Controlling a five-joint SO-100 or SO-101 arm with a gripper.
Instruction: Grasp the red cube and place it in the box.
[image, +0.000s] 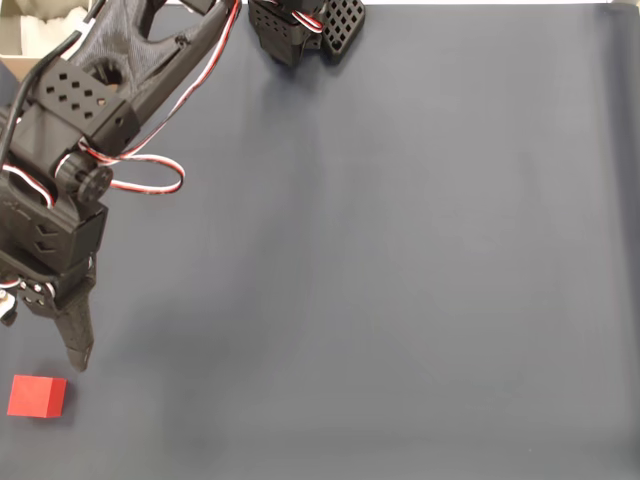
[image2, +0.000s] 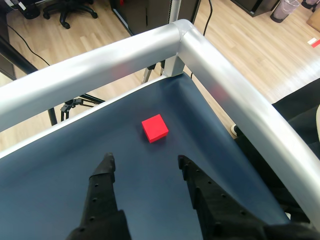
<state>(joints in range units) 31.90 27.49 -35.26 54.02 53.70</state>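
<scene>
The red cube (image: 37, 396) lies on the dark blue mat near the lower left corner of the fixed view. One black finger (image: 78, 345) points down just above and to the right of it, not touching. In the wrist view my gripper (image2: 146, 164) stands open with nothing between its fingers. There the red cube (image2: 154, 128) sits a short way ahead of the fingertips, about in line with the gap. The box (image: 14, 42), tan with white material inside, shows partly at the top left corner of the fixed view, behind the arm.
The arm's black base (image: 300, 30) stands at the top edge of the mat (image: 400, 250). In the wrist view a silver rail (image2: 200, 55) borders the table corner just beyond the cube, with wooden floor (image2: 260, 45) past it.
</scene>
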